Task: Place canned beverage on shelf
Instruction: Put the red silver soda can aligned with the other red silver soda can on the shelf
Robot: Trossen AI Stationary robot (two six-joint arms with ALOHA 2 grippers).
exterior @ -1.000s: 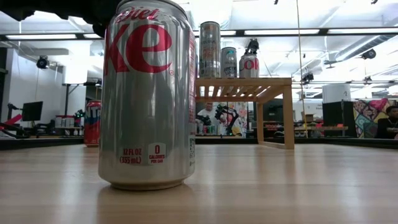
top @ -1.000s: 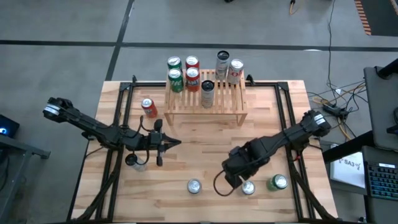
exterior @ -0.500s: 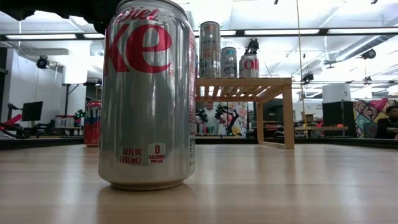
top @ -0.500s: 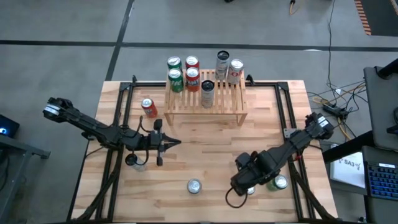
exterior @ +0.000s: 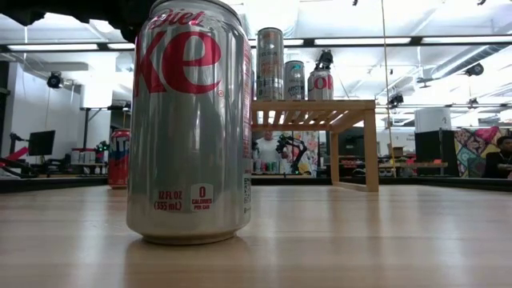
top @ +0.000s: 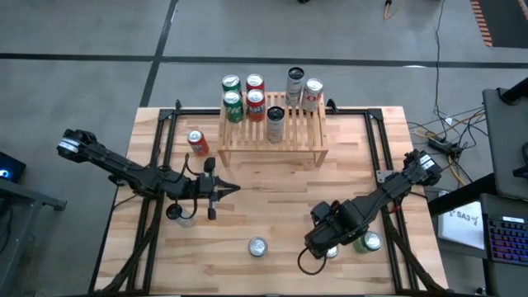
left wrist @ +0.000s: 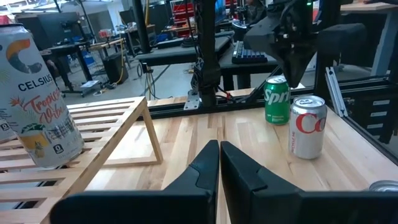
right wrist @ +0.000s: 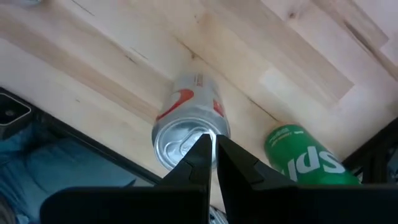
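The light-wood shelf [top: 274, 128] stands at the table's far middle with several cans on its slats, among them a white Celsius can [left wrist: 40, 106]. A silver Diet Coke can [right wrist: 186, 134] stands upright near the front right, beside a green Sprite can [right wrist: 305, 158]. My right gripper [right wrist: 210, 142] hangs shut, pointing down, just above the silver can's top; the left wrist view shows a gap between the two. My left gripper [left wrist: 219, 152] is shut and level over the table's left middle, pointing toward the right edge, with nothing in it.
Another silver can [top: 258, 246] stands near the front middle and fills the low view [exterior: 192, 120]. A red can [top: 197, 142] stands left of the shelf. A dark frame rail [top: 375, 140] runs along the table's sides. Bare wood lies between shelf and front cans.
My right gripper has barely moved, staying over the silver Diet Coke can beside the Sprite can. It stays shut and pointing down. The cans have not moved.
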